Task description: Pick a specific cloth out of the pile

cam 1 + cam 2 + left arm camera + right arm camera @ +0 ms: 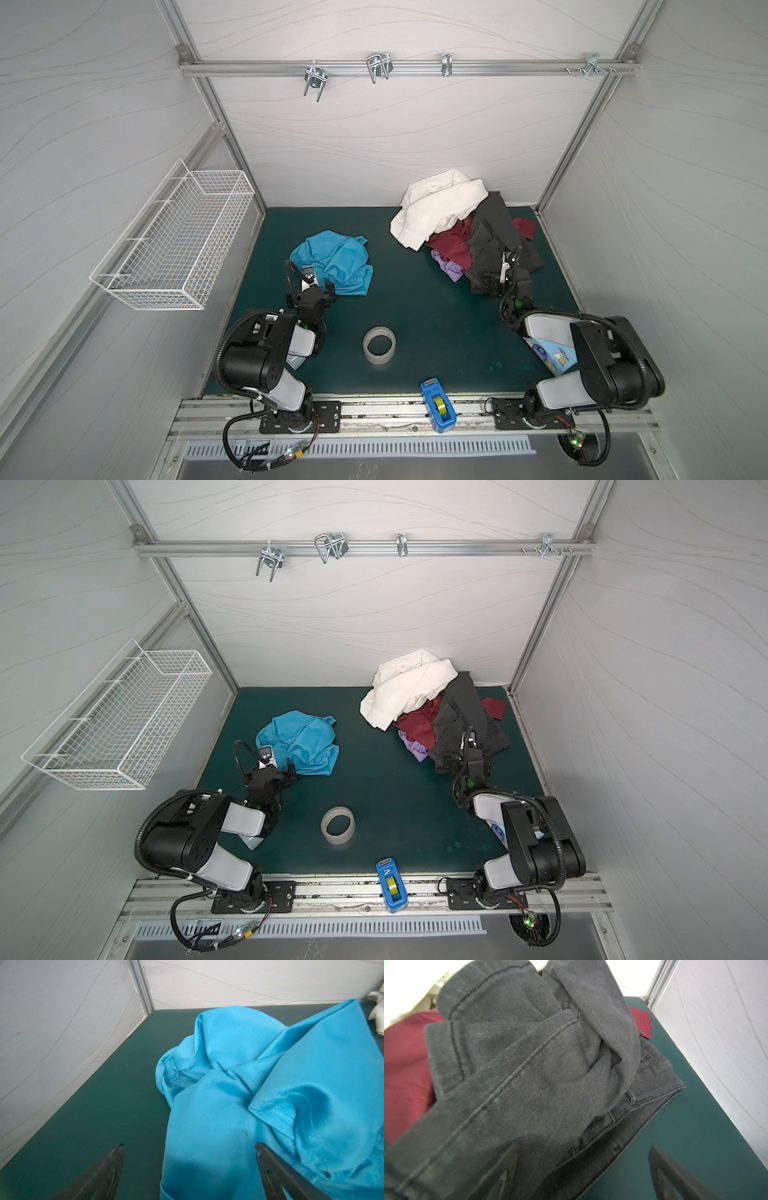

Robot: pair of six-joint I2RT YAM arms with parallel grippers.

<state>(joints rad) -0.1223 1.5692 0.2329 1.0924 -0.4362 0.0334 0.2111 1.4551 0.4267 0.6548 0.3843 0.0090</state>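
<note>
The turquoise-blue cloth (332, 262) (301, 739) lies crumpled by itself on the green mat, left of centre and apart from the pile (457, 232) (432, 712). That heap has cream-white fabric on top, dark red and a lilac scrap beneath, and dark grey jeans (529, 1064) at its near edge. My left gripper (318, 284) (189, 1145) is open at the cloth's (249, 1084) near-left edge; one finger is over the blue fabric, one over bare mat. My right gripper (498, 270) (583, 1147) is open over the waistband of the jeans, gripping nothing.
A white wire basket (174, 245) hangs on the left wall. A clear tape roll (379, 344) sits on the mat (415, 299) near the front, and a blue tape dispenser (436, 405) on the front rail. Metal hooks (378, 66) hang high on the back wall.
</note>
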